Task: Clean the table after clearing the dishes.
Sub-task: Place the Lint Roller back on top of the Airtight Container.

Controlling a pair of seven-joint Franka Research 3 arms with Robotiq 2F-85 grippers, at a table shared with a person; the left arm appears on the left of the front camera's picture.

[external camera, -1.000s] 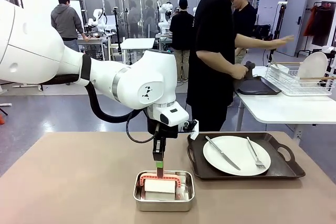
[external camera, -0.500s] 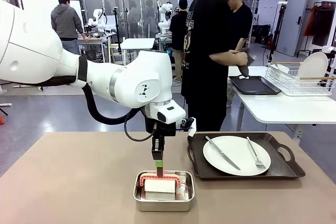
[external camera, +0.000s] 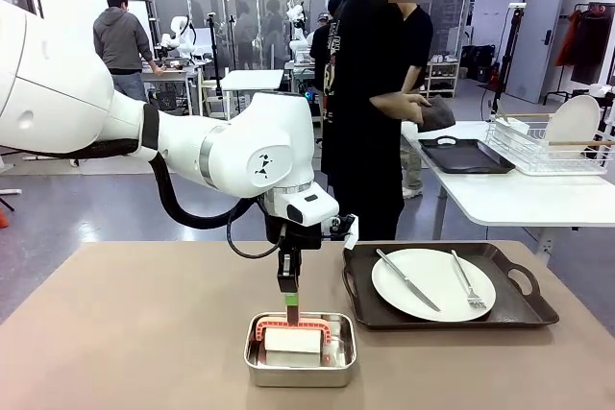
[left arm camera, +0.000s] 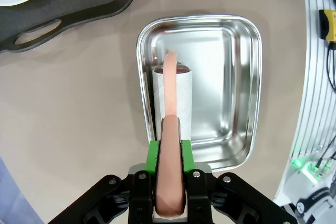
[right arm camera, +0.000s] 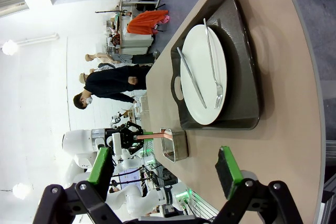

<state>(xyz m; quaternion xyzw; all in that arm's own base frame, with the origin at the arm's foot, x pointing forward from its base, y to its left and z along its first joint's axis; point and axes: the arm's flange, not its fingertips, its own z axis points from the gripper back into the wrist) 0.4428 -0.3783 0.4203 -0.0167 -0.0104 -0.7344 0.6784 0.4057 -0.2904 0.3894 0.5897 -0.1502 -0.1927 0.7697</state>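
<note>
Tan matte table (external camera: 144, 333). On its right: dark brown handled tray (external camera: 519, 309) bearing a round white plate (external camera: 437, 276), with knife (external camera: 408, 281) and fork (external camera: 465, 280) on top. Left pincer (left arm camera: 169, 153) pinching the pink roller handle (left arm camera: 170, 93) over the steel pan (left arm camera: 252, 103). Right pincer (right arm camera: 165, 169) spread.

The tan table (external camera: 125, 333) bears a steel pan (external camera: 300, 377) beside a dark tray (external camera: 517, 308).

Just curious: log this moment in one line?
left gripper: shut on roller handle | roller: in steel pan | right gripper: open, empty
</note>
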